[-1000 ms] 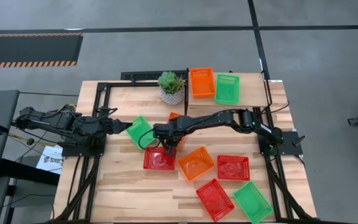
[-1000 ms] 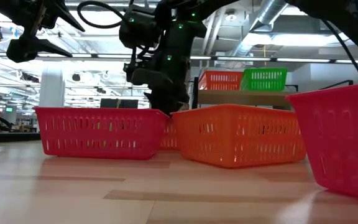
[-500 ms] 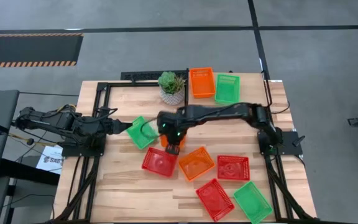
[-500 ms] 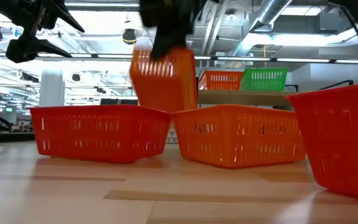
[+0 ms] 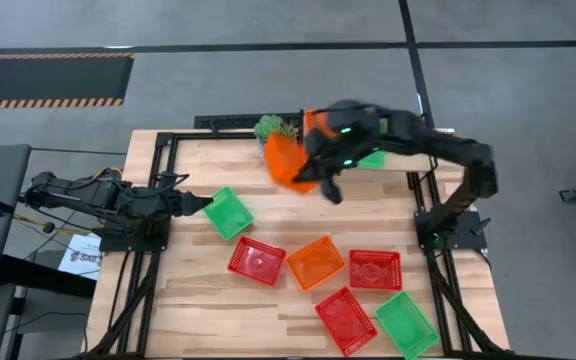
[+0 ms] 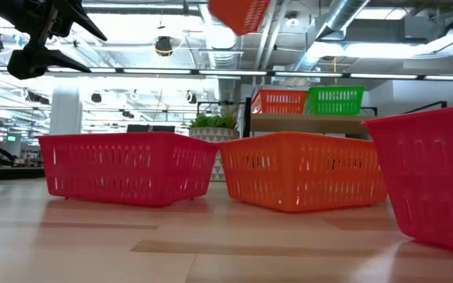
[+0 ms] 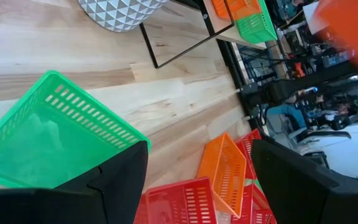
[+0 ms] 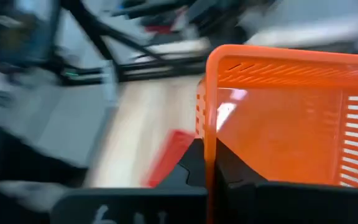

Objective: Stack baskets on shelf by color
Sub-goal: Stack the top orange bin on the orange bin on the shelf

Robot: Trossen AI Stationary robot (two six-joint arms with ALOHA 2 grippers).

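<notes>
My right gripper (image 5: 306, 165) is raised above the table's far middle, shut on an orange basket (image 5: 286, 160) that also shows at the top of the low view (image 6: 238, 12). It hangs close to the shelf (image 5: 400, 168), where an orange basket (image 6: 278, 101) and a green basket (image 6: 334, 100) sit side by side. My left gripper (image 7: 197, 186) is open at the table's left, its fingers by a corner of a green basket (image 7: 48, 137) lying flat on the table; whether they touch it I cannot tell. My right gripper pinches one side wall of the orange basket at its rim (image 8: 207, 134), one finger (image 8: 194, 163) outside and the other (image 8: 232, 168) inside. The basket is lifted clear of the table and tipped, its open side turned sideways.
On the near half of the table lie a red basket (image 5: 256, 260), an orange basket (image 5: 315, 262), two more red baskets (image 5: 375, 269) (image 5: 345, 320) and a green basket (image 5: 405, 325). A white-potted plant (image 6: 215, 122) stands just left of the shelf, under the raised basket.
My right gripper has lifted the orange basket off the table from beside the red basket and carried it up and toward the far edge, near the shelf; the basket has tipped on the way. The red basket beside it has turned slightly.
</notes>
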